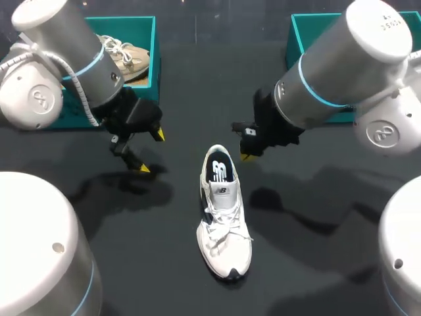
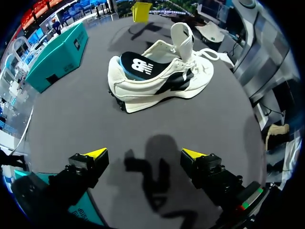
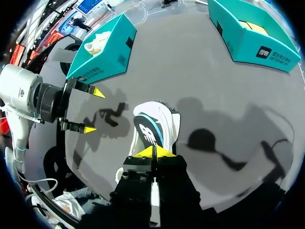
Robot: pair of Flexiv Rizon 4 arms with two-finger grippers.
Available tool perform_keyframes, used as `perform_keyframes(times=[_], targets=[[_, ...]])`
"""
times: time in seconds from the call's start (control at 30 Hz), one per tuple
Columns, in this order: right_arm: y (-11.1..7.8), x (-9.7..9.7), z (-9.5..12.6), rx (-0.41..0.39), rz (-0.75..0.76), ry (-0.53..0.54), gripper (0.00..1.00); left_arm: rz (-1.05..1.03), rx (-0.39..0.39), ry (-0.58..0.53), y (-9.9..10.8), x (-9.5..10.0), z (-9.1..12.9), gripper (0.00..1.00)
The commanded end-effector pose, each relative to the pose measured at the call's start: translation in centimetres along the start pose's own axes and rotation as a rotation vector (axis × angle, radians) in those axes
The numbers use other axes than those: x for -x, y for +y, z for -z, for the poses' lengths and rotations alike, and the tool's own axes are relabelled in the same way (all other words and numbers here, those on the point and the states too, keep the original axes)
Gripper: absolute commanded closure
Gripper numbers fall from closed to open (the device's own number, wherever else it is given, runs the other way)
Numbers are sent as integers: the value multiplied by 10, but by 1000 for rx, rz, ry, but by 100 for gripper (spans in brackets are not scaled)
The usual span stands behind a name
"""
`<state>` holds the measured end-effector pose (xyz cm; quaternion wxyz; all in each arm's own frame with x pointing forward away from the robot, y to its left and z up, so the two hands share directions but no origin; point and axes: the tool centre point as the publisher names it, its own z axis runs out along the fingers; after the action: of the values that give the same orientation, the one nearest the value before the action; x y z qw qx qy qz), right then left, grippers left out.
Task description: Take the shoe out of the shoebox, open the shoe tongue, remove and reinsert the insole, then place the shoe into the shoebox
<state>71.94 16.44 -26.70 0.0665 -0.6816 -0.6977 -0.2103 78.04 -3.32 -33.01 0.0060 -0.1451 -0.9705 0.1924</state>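
A white sneaker (image 1: 223, 224) with dark side marks lies on the dark table, heel toward the far side. Its black insole (image 1: 218, 172) sits inside, and the tongue (image 1: 224, 191) stands raised. In the left wrist view the sneaker (image 2: 162, 78) lies ahead of my left gripper (image 2: 144, 153), which is open and holds nothing. That left gripper (image 1: 151, 151) hangs to the left of the heel. My right gripper (image 1: 245, 157) is shut and empty, just right of the heel. In its own view the right gripper (image 3: 153, 151) hovers close over the sneaker's heel (image 3: 155, 125).
A teal shoebox (image 1: 152, 46) at the back left holds a beige shoe (image 1: 128, 58). A second teal box (image 1: 304, 33) stands at the back right, partly behind my right arm. Both boxes also show in the right wrist view (image 3: 102, 50) (image 3: 252, 36).
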Motion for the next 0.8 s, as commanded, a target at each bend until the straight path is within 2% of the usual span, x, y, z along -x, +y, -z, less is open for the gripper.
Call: perform_keyframes(times=[0.03, 0.37, 0.5, 0.8], targets=[[-2, -5, -2, 7, -1, -116, 100, -2, -3, -3, 3, -5, 9, 0], [-2, -5, -2, 7, -1, -116, 100, -2, -3, -3, 3, -5, 9, 0], [-7, -10, -1, 26, -26, -160, 100, -2, 12, 4, 3, 0, 6, 0], [-22, -30, -8, 80, -92, -221, 100, 1, 79, 0, 24, 10, 16, 0]])
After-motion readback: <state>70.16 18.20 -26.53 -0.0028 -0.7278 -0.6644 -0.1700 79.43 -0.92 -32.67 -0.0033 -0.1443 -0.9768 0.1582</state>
